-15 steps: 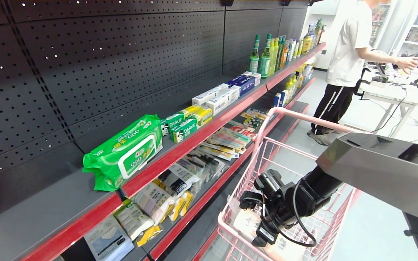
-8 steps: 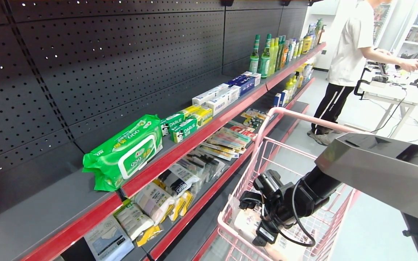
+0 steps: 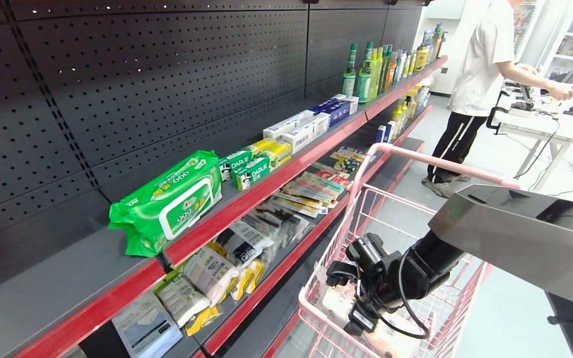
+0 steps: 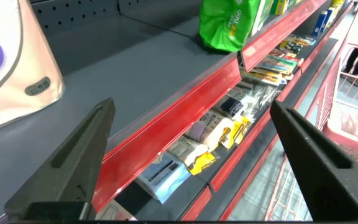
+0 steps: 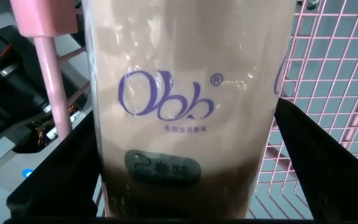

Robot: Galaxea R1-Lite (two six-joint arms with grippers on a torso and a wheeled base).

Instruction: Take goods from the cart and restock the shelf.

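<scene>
My right gripper (image 3: 355,312) is down inside the pink cart (image 3: 391,149), open around a pale tissue pack (image 5: 185,74) with purple print. The pack lies flat between the two dark fingers (image 5: 55,174), against the cart's wire mesh. It also shows under the wrist in the head view as the pale tissue pack (image 3: 334,303). My left gripper (image 4: 191,109) hangs open above the red front edge of the grey shelf (image 4: 166,68), with nothing between its fingers. A matching pale pack (image 4: 11,62) stands on that shelf beside it.
A green wipes pack (image 3: 167,204) lies on the shelf (image 3: 246,204), then toothpaste boxes (image 3: 254,166) and bottles (image 3: 366,72) farther along. Bare shelf lies between the pale pack and the wipes. Lower shelves hold packets (image 3: 207,278). A person stands beyond the cart.
The head view has shifted slightly, so the whole picture sits a little higher. My right gripper stays in the cart around the pack, with no clear move of its own.
</scene>
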